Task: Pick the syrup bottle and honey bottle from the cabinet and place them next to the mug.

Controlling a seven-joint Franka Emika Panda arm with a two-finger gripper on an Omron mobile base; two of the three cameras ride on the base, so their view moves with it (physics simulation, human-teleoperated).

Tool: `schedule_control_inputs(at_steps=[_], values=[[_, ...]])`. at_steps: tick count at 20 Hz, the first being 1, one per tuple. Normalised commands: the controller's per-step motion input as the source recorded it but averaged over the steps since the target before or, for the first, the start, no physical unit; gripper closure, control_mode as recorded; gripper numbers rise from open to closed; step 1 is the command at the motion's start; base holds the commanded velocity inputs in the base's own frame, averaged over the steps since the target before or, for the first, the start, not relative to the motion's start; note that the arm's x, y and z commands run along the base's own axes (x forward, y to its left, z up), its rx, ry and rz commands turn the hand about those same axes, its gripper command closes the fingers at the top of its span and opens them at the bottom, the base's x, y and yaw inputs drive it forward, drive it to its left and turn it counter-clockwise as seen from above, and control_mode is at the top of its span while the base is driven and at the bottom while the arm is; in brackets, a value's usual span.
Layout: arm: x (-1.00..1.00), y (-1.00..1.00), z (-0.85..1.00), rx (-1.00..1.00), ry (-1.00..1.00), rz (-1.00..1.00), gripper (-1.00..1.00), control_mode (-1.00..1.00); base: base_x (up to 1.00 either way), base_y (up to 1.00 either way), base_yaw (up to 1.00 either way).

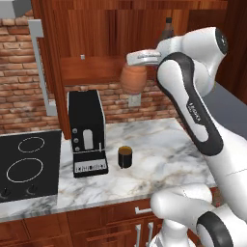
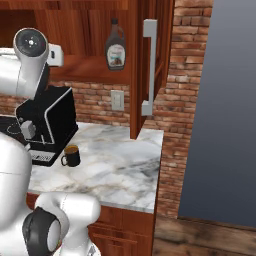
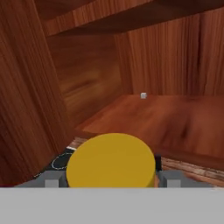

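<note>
Gripper [image 1: 134, 67] is clamped on the honey bottle [image 1: 133, 79], which hangs under the hand in mid-air, just out in front of the cabinet [image 1: 91, 29] and about level with its shelf edge, well above the counter [image 1: 159, 154]. From the hand view the yellow cap [image 3: 111, 160] sits squarely between the two fingertips [image 3: 51, 182], with the bare shelf [image 3: 148, 118] beyond it, so the bottle looks lifted clear of the shelf rather than resting on it. Farther out, the syrup bottle [image 2: 115, 49] stands upright on the shelf, near the open door with its grey handle [image 2: 149, 67], not yet touched. Down on the counter the mug [image 1: 125, 157] stands upright just beside the coffee machine [image 1: 87, 132], with open marble on its other side where both bottles could go. My judgement: the task is at an early-middle stage, with the honey bottle picked but not yet set down, nothing placed by the mug so far, and the syrup bottle's whole pick and place left to do.
</note>
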Motion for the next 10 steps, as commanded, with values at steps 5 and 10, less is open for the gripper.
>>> schedule_control_inputs(at_steps=[5, 10], values=[[-0.93, -0.47, -0.17, 0.06, 0.0, 0.0, 1.0, -1.0, 0.0, 0.0, 0.0], [-0.52, -0.51, -0.34, 0.0, 0.01, 0.0, 1.0, -1.0, 0.0, 0.0, 0.0]])
